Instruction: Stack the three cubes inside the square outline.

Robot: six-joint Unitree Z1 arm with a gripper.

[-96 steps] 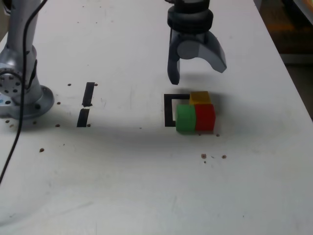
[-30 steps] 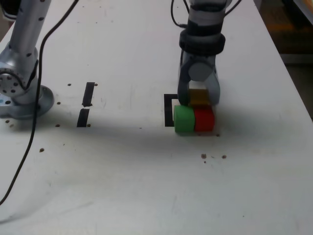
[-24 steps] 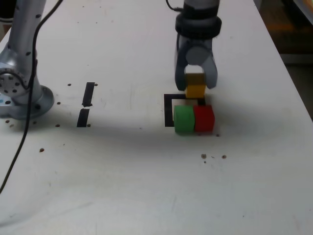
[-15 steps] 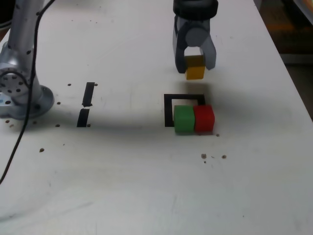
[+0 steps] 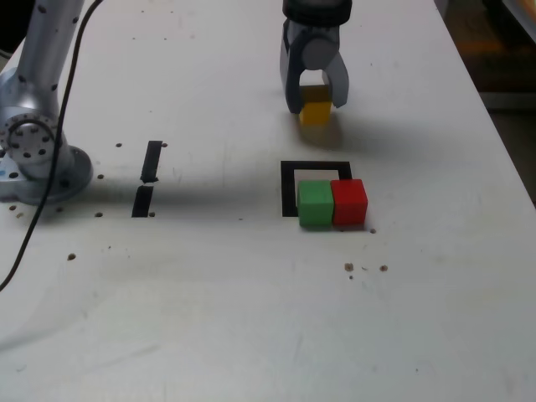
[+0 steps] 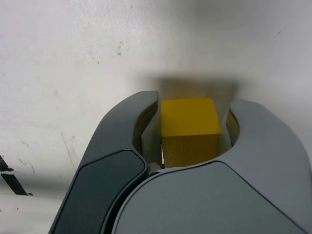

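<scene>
One cube, the yellow cube (image 5: 316, 111), is riding clamped between your gripper (image 5: 315, 102)'s jaws, hanging clear above the table (image 5: 251, 293). You are holding it beyond the square outline (image 5: 293, 186), which is lying nearer the camera in the exterior view. Sitting side by side and touching, the green cube (image 5: 315, 203) is covering the outline's near edge and the red cube (image 5: 349, 202) its right edge. Open table is surrounding them.
</scene>
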